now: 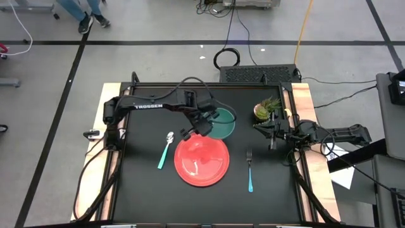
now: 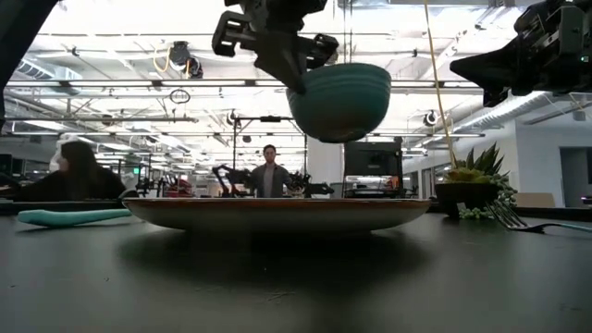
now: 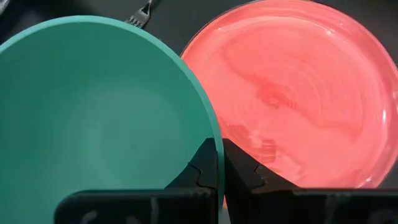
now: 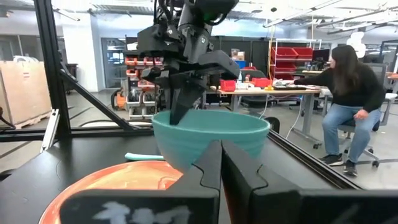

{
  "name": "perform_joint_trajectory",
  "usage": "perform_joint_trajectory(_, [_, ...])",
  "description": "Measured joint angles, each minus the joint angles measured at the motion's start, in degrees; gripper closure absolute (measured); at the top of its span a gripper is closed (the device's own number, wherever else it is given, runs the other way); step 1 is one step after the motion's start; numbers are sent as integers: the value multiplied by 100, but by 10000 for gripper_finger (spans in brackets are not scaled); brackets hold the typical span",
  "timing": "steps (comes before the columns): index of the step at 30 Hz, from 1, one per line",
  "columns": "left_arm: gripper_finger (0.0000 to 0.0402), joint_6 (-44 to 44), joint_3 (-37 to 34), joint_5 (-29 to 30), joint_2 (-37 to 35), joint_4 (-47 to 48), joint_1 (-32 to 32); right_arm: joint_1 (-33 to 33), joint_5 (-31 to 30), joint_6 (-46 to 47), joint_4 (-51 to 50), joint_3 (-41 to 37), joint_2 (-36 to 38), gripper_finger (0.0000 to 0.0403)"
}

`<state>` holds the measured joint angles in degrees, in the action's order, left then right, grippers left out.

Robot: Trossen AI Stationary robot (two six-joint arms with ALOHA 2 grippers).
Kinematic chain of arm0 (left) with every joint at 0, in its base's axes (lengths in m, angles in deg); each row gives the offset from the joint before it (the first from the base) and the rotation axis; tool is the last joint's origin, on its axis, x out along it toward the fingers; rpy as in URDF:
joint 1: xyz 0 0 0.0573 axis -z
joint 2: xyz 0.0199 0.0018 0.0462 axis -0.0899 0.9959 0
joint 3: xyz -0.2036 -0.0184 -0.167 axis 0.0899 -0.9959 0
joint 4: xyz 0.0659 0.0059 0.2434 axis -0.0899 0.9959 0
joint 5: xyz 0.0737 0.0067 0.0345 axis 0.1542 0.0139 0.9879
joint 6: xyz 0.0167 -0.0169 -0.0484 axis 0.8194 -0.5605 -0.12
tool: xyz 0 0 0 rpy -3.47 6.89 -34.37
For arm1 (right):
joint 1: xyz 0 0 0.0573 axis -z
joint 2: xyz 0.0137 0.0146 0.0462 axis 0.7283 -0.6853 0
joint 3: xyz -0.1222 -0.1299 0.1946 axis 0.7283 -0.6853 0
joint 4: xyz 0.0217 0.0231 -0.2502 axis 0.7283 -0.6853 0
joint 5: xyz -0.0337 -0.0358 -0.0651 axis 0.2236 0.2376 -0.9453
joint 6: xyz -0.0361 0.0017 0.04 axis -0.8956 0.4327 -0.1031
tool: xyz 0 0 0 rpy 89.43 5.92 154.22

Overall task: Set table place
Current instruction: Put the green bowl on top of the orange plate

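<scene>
1. The spoon (image 1: 166, 151) lies nearest the table's (image 1: 145, 196) left edge, mint handle pointing toward the near edge and pale bowl end toward the far edge, its long axis running roughly near-to-far. It sits just left of the plate, apart from it.
2. The left gripper (image 1: 197, 130) has its fingers clamped together on the rim of the teal bowl (image 1: 221, 123), pinching the wall between them. The low view shows the bowl lifted clear of the table, hanging tilted above the plate's far side.
3. The red plate (image 1: 201, 161) rests flat at the table's middle: round, glossy, with a shallow raised rim. The bowl is smooth, matte, deep-walled, and lies toward the far edge from the plate's centre. To my eye, the coming move turns on carrying the bowl toward the near edge and lowering it level onto the plate; the left arm is plainly the nearer one.
4. The fork (image 1: 250, 171) lies right of the plate, blue handle toward the near edge, metal tines toward the far edge.
5. The right gripper (image 1: 273, 142) waits near the right edge beside a potted plant (image 1: 266, 109), fingers together and empty.
</scene>
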<state>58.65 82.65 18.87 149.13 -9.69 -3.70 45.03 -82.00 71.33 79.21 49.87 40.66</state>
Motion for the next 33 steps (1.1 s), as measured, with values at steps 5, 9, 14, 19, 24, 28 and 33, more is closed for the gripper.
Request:
perform_joint_trajectory(5, [397,-170,2,-7,-394,0,19,1,0,-2,-4,1,0,403])
perform_joint_trajectory(9, [397,-369,2,24,-713,104,80,2,0,-4,20,-1,-11,403])
perform_joint_trajectory(14, [397,-580,2,39,-1002,315,202,2,2,-2,39,1,-28,403])
perform_joint_trajectory(19, [397,-834,2,46,-1086,603,320,1,1,0,42,0,-28,403])
perform_joint_trajectory(24, [397,-1040,-115,291,-1084,788,497,1,0,0,42,0,-28,403])
perform_joint_trajectory(28, [397,-1174,-382,344,-1108,704,634,0,0,0,39,0,-28,403])
perform_joint_trajectory(33, [397,-1273,-880,410,-1149,371,780,0,1,0,39,0,-28,403])
